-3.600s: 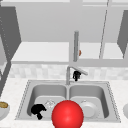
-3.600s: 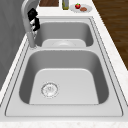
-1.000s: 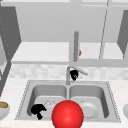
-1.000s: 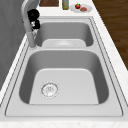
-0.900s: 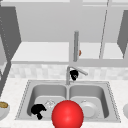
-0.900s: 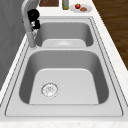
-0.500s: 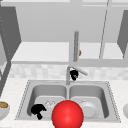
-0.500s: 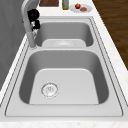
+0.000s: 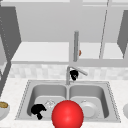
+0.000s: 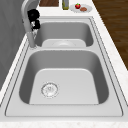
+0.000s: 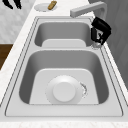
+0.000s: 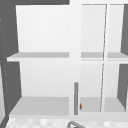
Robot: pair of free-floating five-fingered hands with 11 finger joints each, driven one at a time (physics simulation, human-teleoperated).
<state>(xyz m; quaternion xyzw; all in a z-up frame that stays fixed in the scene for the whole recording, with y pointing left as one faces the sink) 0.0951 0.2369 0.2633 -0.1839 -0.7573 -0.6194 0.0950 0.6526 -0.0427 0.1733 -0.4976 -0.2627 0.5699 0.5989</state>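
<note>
Right robot hand on faucet
Right robot hand [image 9: 74, 74] is at faucet [image 9: 75, 69] body at far rim; spout runs left-right. Left robot hand [image 9: 37, 110] idles open, near-left basin.

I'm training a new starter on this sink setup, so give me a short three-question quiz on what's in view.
1. True or false: the plate lies in the left basin.
2. What colour is the ball in the front view?
3. Which is the right hand nearest? A. the faucet B. the plate C. the ball

Key
1. False: it lies in the right basin.
2. Red.
3. A.
</note>
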